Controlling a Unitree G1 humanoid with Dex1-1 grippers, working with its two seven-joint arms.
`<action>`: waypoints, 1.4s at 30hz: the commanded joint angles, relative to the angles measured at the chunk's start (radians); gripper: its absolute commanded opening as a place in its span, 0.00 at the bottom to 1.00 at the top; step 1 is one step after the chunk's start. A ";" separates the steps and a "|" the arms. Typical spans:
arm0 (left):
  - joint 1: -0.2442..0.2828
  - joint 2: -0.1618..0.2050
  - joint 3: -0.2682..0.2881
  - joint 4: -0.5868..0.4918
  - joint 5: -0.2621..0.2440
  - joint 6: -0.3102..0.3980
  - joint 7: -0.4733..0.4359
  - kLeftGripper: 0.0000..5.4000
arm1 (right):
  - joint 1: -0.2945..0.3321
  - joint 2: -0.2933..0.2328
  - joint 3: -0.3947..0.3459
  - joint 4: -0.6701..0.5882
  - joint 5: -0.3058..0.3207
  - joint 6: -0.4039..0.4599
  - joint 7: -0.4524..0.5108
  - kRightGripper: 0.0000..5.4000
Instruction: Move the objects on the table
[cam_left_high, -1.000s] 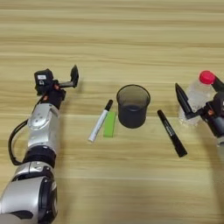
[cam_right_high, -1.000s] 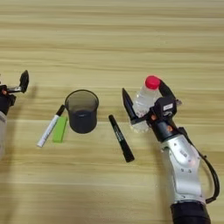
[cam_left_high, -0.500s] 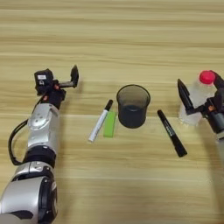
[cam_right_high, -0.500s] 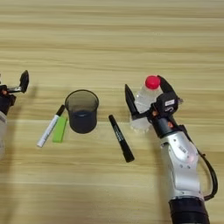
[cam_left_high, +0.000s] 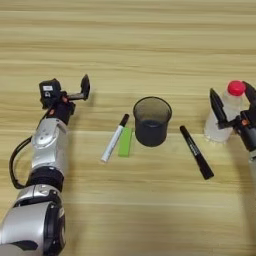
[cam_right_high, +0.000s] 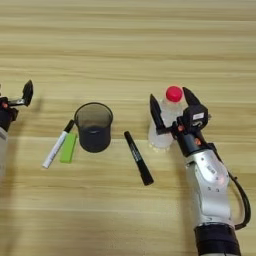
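My counter (cam_left_high: 128, 30): light yellowish wood, grain stripes running left to right across the frame. Centre: a dark translucent cup (cam_left_high: 151, 121), upright. Just left of it, a green block (cam_left_high: 125, 141) lying flat, and touching the block's left side a white marker (cam_left_high: 114, 138), black cap toward the top. Right of the cup, a black marker (cam_left_high: 196, 152), angled. Right edge: a clear bottle (cam_right_high: 165, 120), red cap, standing.
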 joint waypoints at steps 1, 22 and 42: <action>-0.020 0.008 0.002 0.013 0.005 -0.004 -0.002 1.00 | -0.017 -0.001 -0.006 0.003 0.018 0.022 0.007 0.72; -0.023 0.004 0.004 0.011 0.004 -0.013 0.005 1.00 | 0.006 -0.009 -0.009 -0.076 0.016 0.070 -0.005 0.47; 0.066 -0.037 -0.031 -0.310 -0.066 -0.021 -0.089 1.00 | -0.001 -0.052 -0.045 -0.319 -0.002 0.194 -0.095 0.46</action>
